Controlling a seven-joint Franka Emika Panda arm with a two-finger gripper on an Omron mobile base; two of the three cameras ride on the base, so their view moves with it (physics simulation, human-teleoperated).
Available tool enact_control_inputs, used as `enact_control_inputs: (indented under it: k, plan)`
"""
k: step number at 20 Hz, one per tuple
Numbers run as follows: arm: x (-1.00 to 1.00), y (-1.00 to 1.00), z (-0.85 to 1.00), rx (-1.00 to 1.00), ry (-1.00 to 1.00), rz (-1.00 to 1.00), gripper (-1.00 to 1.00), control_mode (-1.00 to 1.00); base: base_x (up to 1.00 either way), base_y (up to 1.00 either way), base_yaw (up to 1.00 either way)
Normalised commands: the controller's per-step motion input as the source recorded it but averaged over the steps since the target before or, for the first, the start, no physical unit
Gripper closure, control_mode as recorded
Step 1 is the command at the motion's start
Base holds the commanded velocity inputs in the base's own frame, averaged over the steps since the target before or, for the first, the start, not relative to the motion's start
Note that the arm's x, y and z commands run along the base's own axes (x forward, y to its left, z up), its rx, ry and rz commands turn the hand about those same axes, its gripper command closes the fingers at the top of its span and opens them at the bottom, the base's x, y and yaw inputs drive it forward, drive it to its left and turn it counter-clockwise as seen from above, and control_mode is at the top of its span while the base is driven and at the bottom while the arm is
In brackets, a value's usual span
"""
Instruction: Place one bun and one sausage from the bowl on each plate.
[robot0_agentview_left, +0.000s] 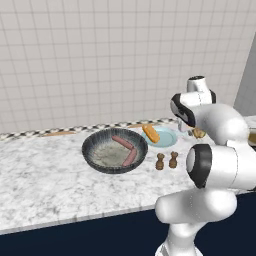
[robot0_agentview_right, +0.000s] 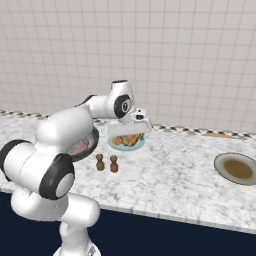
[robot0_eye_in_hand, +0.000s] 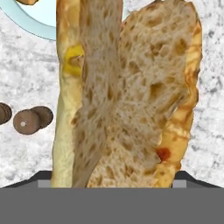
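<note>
A pale tiled wall is rising behind a long speckled marble counter (robot0_agentview_left: 45, 175) edged at the back with a checkered strip, and a dark blue cabinet front is running below it. The bowl (robot0_agentview_left: 115, 150) is sitting on the counter left of the arm in the left base view, and two sausages (robot0_agentview_left: 126, 148) are lying in it, meeting at an angle. Just beside the bowl, toward the arm, the pale blue plate (robot0_agentview_left: 167, 138) is carrying one bun (robot0_agentview_left: 151, 133), which is resting on the plate's bowl-side rim. Two small brown shakers (robot0_agentview_left: 166, 160) are standing side by side in front of that plate, close together and apart from the bowl. In the right base view the gripper (robot0_agentview_right: 128, 136) is hanging low over the marble beside the pale blue plate (robot0_agentview_right: 127, 145), and a second bun (robot0_agentview_right: 126, 140) is showing directly under the hand. In the hand view this bun (robot0_eye_in_hand: 127, 92) is lying lengthwise between the jaws, which are standing wide and clasping its sides; its split, porous crumb is facing the camera, with the plate's rim (robot0_eye_in_hand: 30, 25) at the upper left and the shakers (robot0_eye_in_hand: 26, 119) on the marble to the left. Well apart along the counter, to the right in the right base view, the pale grey-rimmed plate (robot0_agentview_right: 237, 169) is sitting.
</note>
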Motion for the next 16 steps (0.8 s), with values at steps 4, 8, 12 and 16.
enact_control_inputs:
  k: [4, 8, 12, 16]
  plan:
    - [-0.4, -1.0, 0.0, 0.0, -0.06, 0.0, 1.0, -1.0, 0.0, 0.0, 0.0]
    - [-0.3, -1.0, 0.0, 0.02, -0.09, 0.0, 1.0, -1.0, 0.0, 0.0, 0.0]
    - [0.0, -1.0, 0.0, 0.1, -0.08, 0.0, 1.0, -1.0, 0.0, 0.0, 0.0]
    - [-0.03, -1.0, 0.0, 0.21, -0.11, 0.0, 1.0, -1.0, 0.0, 0.0, 0.0]
